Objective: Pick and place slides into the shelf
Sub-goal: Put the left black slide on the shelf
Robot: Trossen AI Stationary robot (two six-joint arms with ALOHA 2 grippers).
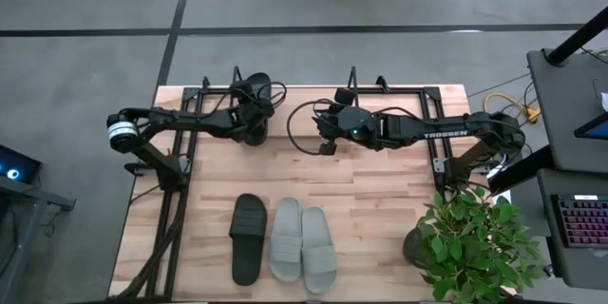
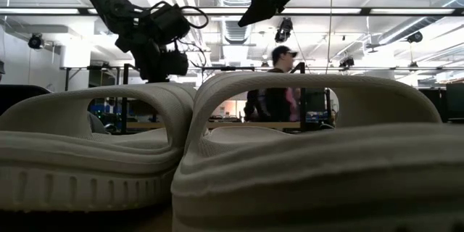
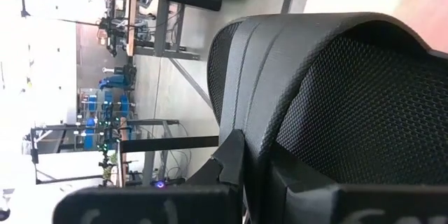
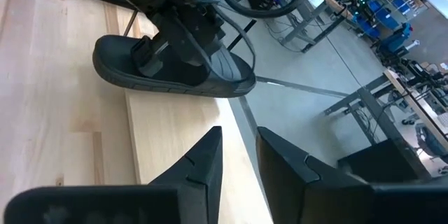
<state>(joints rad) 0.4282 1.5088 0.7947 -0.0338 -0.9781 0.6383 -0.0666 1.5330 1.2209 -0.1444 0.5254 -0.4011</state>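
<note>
Left gripper [image 1: 255,114] sits at about 11 o'clock on the table, over the shelf [image 1: 313,95] at the far edge, clamped tight on a black slide [image 1: 256,88]; in the left wrist view the mesh-lined strap of that slide [image 3: 336,91] fills the frame right past the fingers [image 3: 231,161], which pinch its edge. The right wrist view shows the same black slide [image 4: 175,66] held up above the edge of the shelf's light board, with the left arm's gripper pressed into its strap. Right gripper [image 1: 326,125] hovers near 12 o'clock, just beside the left one and apart from it, fingers [image 4: 203,164] a narrow gap apart and holding nothing; it points toward the held slide. Shelf runs along the far edge from 11 to 1 o'clock, black wire frame with upright loops. The other three slides lie near the front edge around 6 o'clock: second black slide [image 1: 249,237] on the left, then the grey pair [image 1: 302,244] side by side, touching each other, toes pointing away from the shelf side cannot be told. In the low view the two grey slides [image 2: 304,159] fill the foreground, straps arched, both arms overhead. A potted plant [image 1: 475,242] stands at 4 o'clock. A person [image 2: 279,90] stands in the room behind the table.
</note>
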